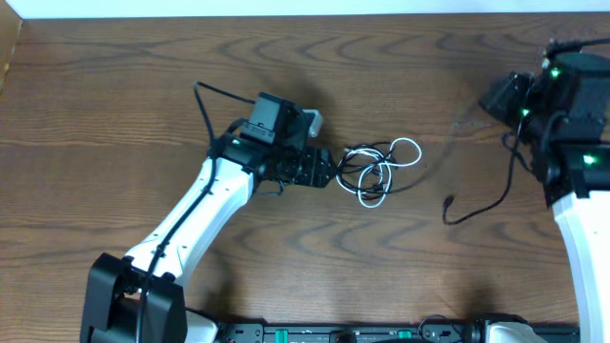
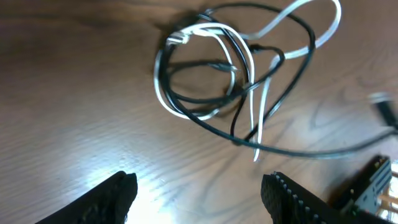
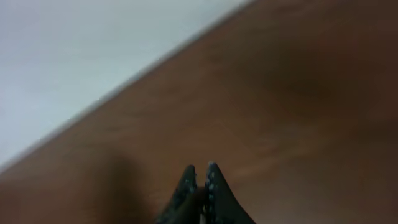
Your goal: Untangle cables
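Note:
The black cable (image 1: 355,155) and the white cable (image 1: 409,144) lie tangled in one small bundle of overlapping loops at the middle of the wooden table. My left gripper (image 1: 330,171) is open and empty, low over the table, just left of the bundle. In the left wrist view its fingers (image 2: 199,182) frame bare wood, with the white cable (image 2: 163,93) and black cable (image 2: 309,48) lying ahead, not touched. My right gripper (image 1: 496,96) is at the far right, well away from the bundle. In the right wrist view its fingers (image 3: 199,169) are shut on the black cable.
A thicker black wire (image 1: 477,211) hangs from the right arm in the air right of the bundle. The table's far edge (image 1: 286,15) meets a white wall, which also shows in the right wrist view (image 3: 74,56).

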`<state>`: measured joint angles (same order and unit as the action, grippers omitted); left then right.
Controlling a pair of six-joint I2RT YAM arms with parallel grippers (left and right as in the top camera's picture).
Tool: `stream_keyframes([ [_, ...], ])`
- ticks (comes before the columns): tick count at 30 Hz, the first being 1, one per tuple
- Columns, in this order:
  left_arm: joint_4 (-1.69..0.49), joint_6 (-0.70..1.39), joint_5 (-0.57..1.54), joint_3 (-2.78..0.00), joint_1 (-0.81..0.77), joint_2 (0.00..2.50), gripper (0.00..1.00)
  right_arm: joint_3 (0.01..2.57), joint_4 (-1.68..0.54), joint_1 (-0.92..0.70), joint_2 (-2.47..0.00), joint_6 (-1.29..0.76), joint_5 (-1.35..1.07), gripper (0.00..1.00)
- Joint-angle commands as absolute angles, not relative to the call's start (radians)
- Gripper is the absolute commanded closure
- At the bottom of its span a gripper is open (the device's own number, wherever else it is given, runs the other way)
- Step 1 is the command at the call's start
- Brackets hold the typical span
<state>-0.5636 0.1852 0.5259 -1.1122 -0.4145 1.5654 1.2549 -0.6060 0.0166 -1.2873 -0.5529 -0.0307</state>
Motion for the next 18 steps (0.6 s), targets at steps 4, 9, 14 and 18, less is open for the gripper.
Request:
stream_keyframes([
  [4,-0.568,0.165,0.538,-1.116,-0.466,1.569,0.31,1.267,-0.793,0.092,-1.350,-0.434,0.609,0.99],
  [9,-0.562,0.165,0.538,-1.116,-0.477,1.569,0.31,1.267,-0.877,0.241,-1.389,-0.492,0.572,0.99],
  [14,-0.535,0.165,0.529,-1.117,-0.477,1.569,0.30,1.304,-0.823,0.439,-1.393,-0.482,0.332,0.99],
  [18,-0.543,0.165,0.526,-1.116,-0.477,1.569,0.30,1.471,-0.793,0.617,-1.393,-0.501,0.056,0.99],
])
